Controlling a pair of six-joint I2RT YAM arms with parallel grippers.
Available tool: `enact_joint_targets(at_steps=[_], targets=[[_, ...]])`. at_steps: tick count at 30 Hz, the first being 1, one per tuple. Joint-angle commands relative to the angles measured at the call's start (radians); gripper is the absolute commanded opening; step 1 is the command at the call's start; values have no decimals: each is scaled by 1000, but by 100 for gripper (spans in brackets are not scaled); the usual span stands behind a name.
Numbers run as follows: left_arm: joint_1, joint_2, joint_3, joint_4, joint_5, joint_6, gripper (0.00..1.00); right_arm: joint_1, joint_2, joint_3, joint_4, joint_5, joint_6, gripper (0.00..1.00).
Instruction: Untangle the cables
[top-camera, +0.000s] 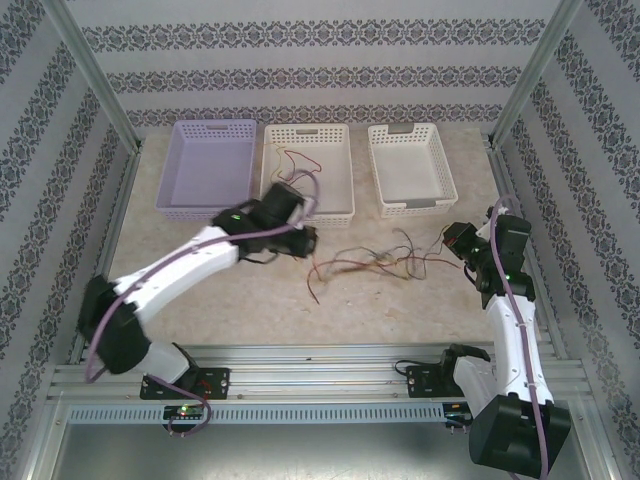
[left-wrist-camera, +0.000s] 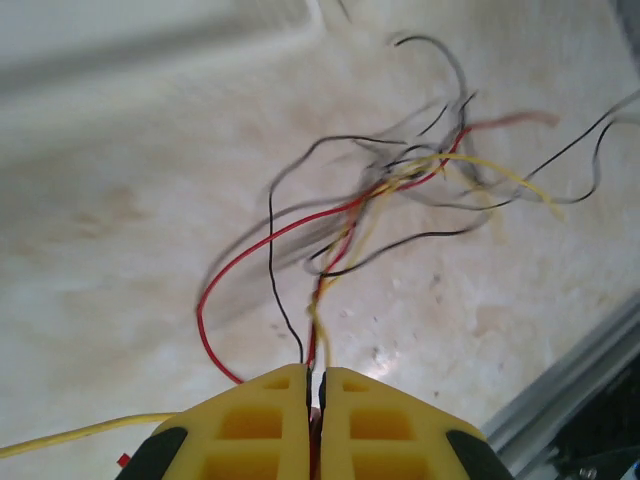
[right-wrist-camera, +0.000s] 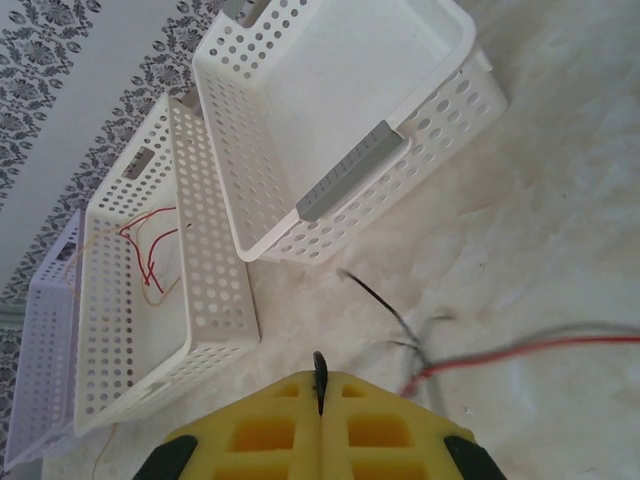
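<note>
Cables: a loose tangle of thin red, yellow-tan and black strands. It lies on the table between the two grippers, in front of the baskets. In the left wrist view the strands bunch mid-frame, black loops fan outward and one red loop curves left.

Left gripper: pads pressed together, pinching red, black and tan strands from the tangle's left end. One yellow strand trails off to the side.

Right gripper: at the tangle's right end, pads pressed together. A short black strand tip pokes out between them, and a red strand runs across the table just beyond.

Containers along the far side:
- Lavender basket on the left.
- Middle white basket just beside it, holding a few red and tan strands.
- Right white basket with grey handle, set apart from the middle one.
</note>
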Motion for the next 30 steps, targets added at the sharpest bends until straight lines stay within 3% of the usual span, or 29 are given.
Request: enact_joint_targets(at_steps=[1, 6, 12, 22, 28, 30], targets=[[86, -90, 31, -174, -24, 76, 0, -10, -8, 6, 27, 36, 24, 0], [215, -189, 54, -250, 4, 101, 0, -24, -1, -6, 4, 91, 36, 0], [333, -289, 126, -340, -11, 123, 0, -107, 1, -48, -17, 117, 65, 0], [380, -413, 239, -453, -204, 139, 0, -315, -4, -101, -31, 65, 109, 0], [380, -415, 299, -491, -357, 151, 0, -341, -19, -69, -86, 116, 63, 0], [381, -418, 305, -483, -362, 149, 0, -338, -26, -70, -83, 117, 56, 0]])
